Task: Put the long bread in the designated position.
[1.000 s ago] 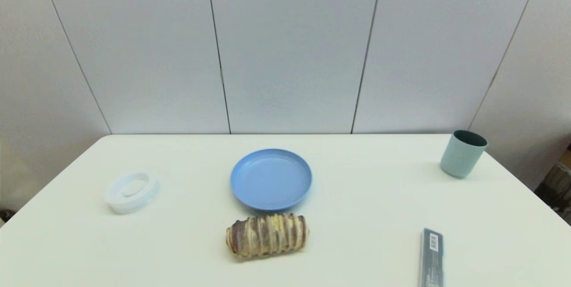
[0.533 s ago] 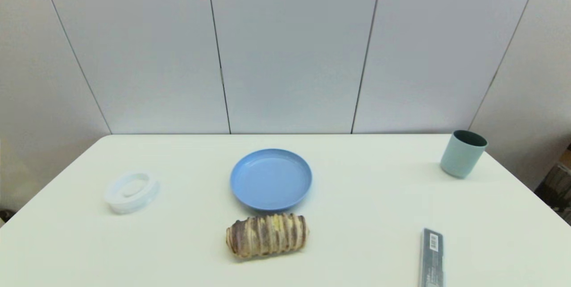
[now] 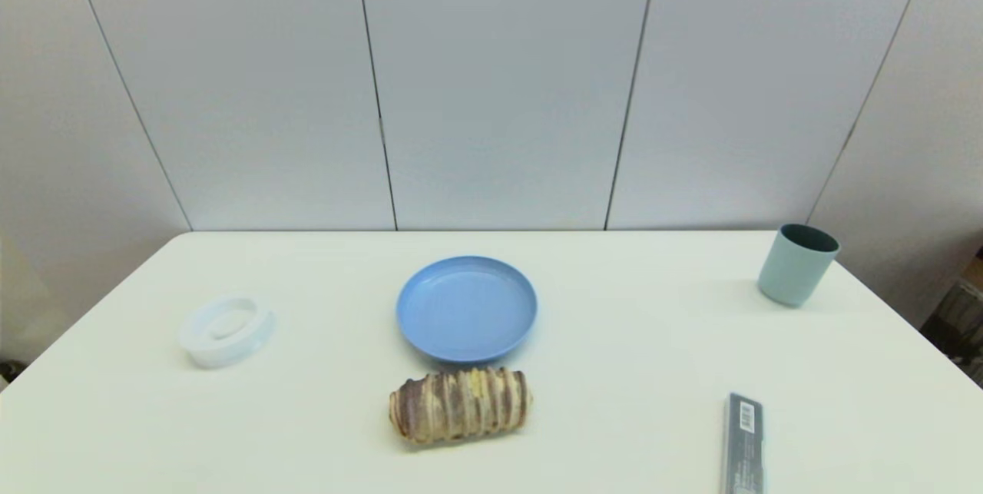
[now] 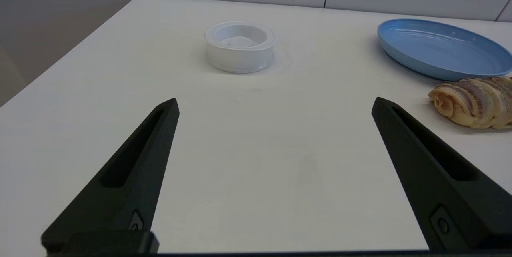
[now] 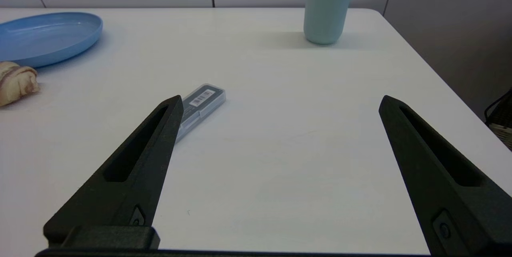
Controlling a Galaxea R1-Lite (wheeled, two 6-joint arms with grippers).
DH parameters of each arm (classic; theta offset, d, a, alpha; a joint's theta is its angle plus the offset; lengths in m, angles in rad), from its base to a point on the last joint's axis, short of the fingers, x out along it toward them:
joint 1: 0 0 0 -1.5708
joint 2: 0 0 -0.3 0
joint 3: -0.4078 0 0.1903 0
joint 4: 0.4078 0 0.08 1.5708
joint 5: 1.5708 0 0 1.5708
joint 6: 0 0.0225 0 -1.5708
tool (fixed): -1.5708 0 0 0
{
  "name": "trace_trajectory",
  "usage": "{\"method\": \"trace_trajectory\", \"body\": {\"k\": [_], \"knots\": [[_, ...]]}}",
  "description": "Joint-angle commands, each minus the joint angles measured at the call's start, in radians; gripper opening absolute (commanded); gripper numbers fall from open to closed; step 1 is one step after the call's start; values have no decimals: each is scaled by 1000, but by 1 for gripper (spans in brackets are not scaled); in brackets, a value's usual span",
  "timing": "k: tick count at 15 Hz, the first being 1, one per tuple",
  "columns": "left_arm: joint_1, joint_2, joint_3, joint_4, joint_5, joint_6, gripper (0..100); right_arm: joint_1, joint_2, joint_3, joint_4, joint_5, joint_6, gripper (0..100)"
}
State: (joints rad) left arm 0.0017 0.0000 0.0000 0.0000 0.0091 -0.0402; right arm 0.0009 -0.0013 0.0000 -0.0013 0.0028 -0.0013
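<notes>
Two grippers wait wide open and empty over a white table (image 3: pixel 653 340).
Largest to smallest: blue plate (image 3: pixel 466 309) at centre; long bread (image 3: pixel 459 405) just in front of it, untouched; teal cup (image 3: pixel 797 264) far right; white ring dish (image 3: pixel 226 329) left; grey barcoded box (image 3: pixel 743 444) near right; left gripper (image 4: pixel 274 103) and right gripper (image 5: pixel 280 101) raised above the table, out of the head view.

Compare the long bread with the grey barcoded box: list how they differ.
Shape: the long bread is a rounded, ridged loaf; the grey barcoded box is flat and straight-edged.
Colour: the bread carries brown, tan and yellowish stripes; the box is plain grey with a white barcode label.
Place: the bread lies crosswise just in front of the blue plate; the box lies lengthwise on the robot's right.
Both rest on the white table, untouched.
</notes>
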Motion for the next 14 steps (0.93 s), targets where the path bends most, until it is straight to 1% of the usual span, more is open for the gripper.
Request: {"method": "trace_trajectory", "body": {"k": [1, 14], "knots": [[1, 2, 0, 0, 0, -1, 100, 1, 1, 0, 0, 0, 0, 100], [0, 2, 0, 0, 0, -1, 100, 1, 1, 0, 0, 0, 0, 100]]}}
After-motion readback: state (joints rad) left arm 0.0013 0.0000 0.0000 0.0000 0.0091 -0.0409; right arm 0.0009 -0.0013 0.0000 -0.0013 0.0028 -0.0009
